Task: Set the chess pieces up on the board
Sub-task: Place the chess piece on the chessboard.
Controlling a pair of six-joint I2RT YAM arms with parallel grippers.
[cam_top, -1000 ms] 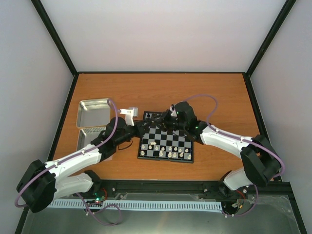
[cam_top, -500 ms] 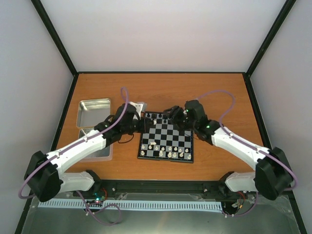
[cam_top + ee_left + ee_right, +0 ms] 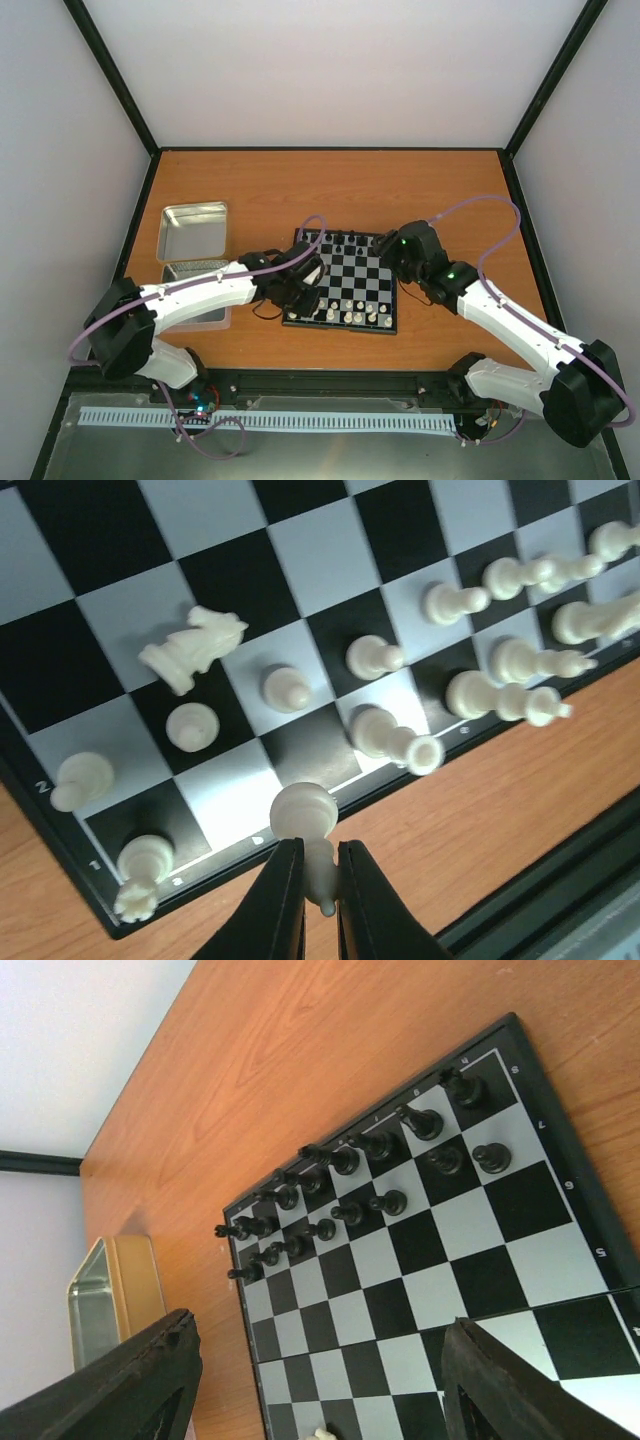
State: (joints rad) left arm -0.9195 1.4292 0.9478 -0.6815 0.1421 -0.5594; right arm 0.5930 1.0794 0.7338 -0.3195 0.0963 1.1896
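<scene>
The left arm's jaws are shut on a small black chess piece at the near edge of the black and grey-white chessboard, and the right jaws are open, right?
No: the left wrist view shows a small cream-white chess piece, not a black one, in the shut left jaws at the near edge of the black and grey-white chessboard. The right jaws are open.

Your left tool (image 3: pixel 306 296) over the board's (image 3: pixel 350 281) near-left corner, your right tool (image 3: pixel 388 252) at its far-right edge, black pieces (image 3: pixel 345 240) far side, white pieces (image 3: pixel 358 316) nearest you.
</scene>
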